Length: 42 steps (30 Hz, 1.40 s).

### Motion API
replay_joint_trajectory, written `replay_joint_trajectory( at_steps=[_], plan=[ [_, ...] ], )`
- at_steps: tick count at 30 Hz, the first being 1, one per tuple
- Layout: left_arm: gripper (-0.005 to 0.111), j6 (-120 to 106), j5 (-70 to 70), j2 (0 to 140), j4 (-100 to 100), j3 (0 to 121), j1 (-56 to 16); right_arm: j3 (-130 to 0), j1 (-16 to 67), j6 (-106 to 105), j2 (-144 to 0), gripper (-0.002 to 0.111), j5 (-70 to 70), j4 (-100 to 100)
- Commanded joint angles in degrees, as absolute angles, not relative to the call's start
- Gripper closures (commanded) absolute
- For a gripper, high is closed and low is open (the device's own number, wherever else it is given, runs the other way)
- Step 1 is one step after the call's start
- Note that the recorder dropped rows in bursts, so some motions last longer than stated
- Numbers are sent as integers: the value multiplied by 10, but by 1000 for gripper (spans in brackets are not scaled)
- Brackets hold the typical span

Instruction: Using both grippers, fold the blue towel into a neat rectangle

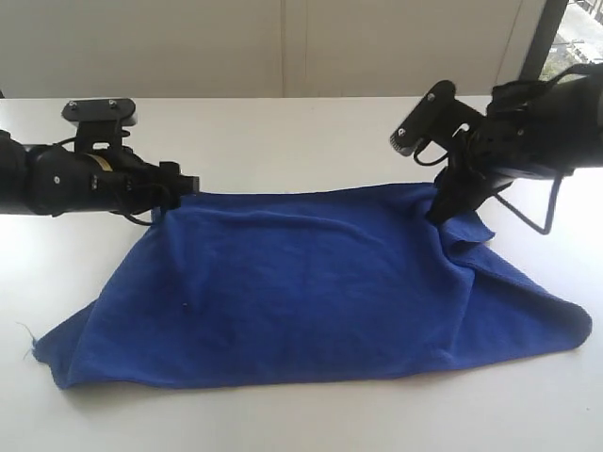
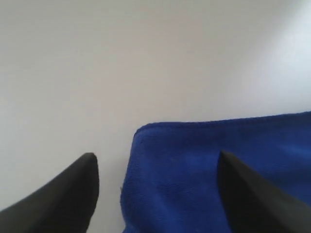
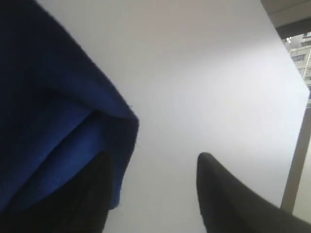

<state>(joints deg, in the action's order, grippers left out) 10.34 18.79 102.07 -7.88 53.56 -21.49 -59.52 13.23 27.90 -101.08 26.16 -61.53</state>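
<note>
Towel (image 1: 301, 292), deep royal-blue soft microfibre cloth: lies spread across white surface (image 1: 283, 141). We log left tool (image 2: 156, 160) released, fingers (image 2: 63, 199) either side of far-left corner; right tool (image 3: 153, 158) released too, far-right corner bunched & lying below the fingers.

Soft daylight from the window (image 1: 579, 38) brightens the white table (image 1: 283, 141); both wrist views look blurred.

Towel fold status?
Done: one fold looks laid, blue towel doubled at its right far corner. In hand: nothing gripped; left end effector and right end effector stand open at far corners. Left: near corners splay unevenly, so squaring and probably another fold.
</note>
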Motion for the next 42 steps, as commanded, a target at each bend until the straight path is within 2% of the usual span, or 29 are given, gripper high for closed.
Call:
replay_joint_trajectory(
  at_steps=[1,4,7,11,13,17,29,42],
  plan=[
    [34,74,143,956,-85,534,-213,-601,131,335,-949,57,280,-610],
    [34,38,83,910,-85,534,-210,-600,131,347,-903,60,289,-543],
    [39,24,0,872,-85,534,-195,-600,131,295,-869,72,295,-416],
    [61,24,-105,854,-85,534,-164,-600,131,130,-858,97,321,-247],
    [77,24,-152,854,-84,531,-153,-596,131,83,-861,108,343,-195],
    [105,15,-177,854,-85,506,-150,-579,131,77,-873,108,350,-161],
    [107,14,-146,861,-85,419,-150,-539,131,-15,-950,108,345,-18],
    [107,14,-171,945,-78,411,-150,-539,131,-15,-957,108,332,-17]
  ],
)
